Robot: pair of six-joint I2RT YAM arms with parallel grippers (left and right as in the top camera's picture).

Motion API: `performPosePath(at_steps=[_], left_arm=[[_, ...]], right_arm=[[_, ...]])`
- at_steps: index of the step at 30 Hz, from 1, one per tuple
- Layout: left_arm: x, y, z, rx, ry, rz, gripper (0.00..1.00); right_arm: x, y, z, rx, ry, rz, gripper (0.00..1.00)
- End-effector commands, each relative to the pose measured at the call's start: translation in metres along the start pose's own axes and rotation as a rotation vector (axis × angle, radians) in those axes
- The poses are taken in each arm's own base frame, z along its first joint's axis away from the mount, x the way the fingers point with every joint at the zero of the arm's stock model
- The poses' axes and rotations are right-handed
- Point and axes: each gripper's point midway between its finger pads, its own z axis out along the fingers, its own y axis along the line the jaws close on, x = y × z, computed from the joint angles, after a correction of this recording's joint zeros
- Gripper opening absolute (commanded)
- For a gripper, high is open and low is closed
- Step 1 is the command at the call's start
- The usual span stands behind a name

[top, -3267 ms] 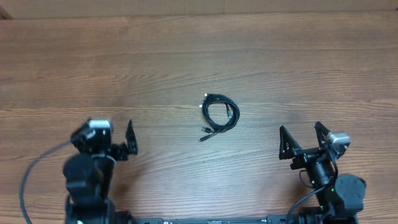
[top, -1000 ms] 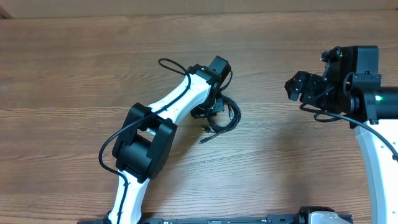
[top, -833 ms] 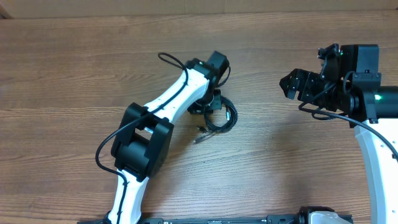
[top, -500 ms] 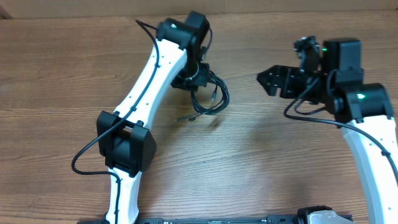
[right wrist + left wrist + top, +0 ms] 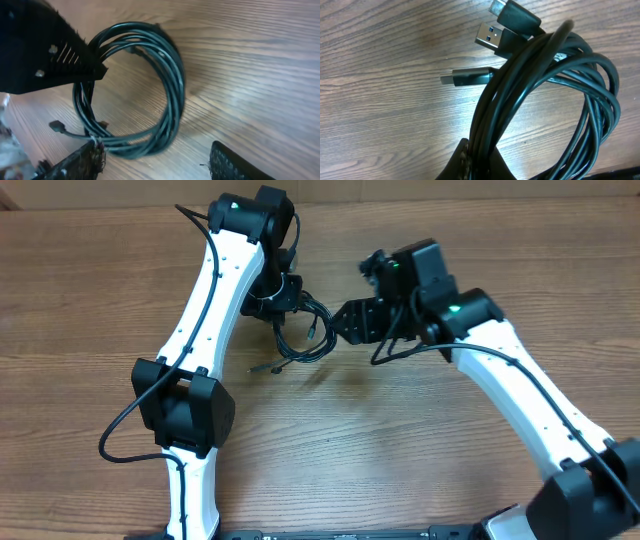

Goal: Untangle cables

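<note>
Here the cables (image 5: 318, 348) (image 5: 520, 75) (image 5: 175, 85) form one loose coil hanging from the left gripper (image 5: 283, 300). It is closed tight on the upper left of the bundle. In the left wrist view its fingers (image 5: 470, 167) pinch the strands at the bottom of the picture, and the coil runs up and right from there. The right gripper (image 5: 345, 320) sits just beside the coil's right rim with its jaws apart and nothing in them. In the right wrist view its fingers (image 5: 75, 162) stand wide to either side of the coil's lower arc. That arc runs close by the left-hand one, and I cannot tell if they touch.

Seen from overhead, the coil is a rough oval with its long axis running from the far side towards the near side. One loose end (image 5: 262, 367) trails off near and left. In the left wrist view three plugs (image 5: 487, 36) stick out of the top of the bundle pointing left, all of them silver-tipped. A shadow lies offset on the wood, so the coil looks raised, though whether the trailing end touches is unclear.

The coil sits over the far half of the table (image 5: 480, 240), near the middle, between the two arms. Bare wood shows on the near side, between the bases.
</note>
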Motion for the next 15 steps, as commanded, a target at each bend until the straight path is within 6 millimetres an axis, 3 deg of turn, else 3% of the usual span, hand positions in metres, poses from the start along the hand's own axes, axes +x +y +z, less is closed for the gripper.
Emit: performPosePath(at_steps=[1,7,14,15], left_arm=[[0.000,-0.004,-0.017,0.008,-0.043,0.069,0.04],[0.002,-0.006,-0.027,0.020,-0.067,0.072,0.04],[0.006,-0.010,-0.043,0.059,-0.105,0.079,0.04],[0.007,-0.012,-0.046,0.072,-0.111,0.086,0.04]], right_arm=[[-0.006,0.013,0.011,-0.033,-0.003,-0.108,0.66],[0.001,-0.003,0.043,-0.024,0.047,-0.088,0.60],[-0.006,0.004,0.049,-0.075,0.020,-0.129,0.46],[-0.006,0.004,0.049,-0.079,0.021,-0.129,0.41]])
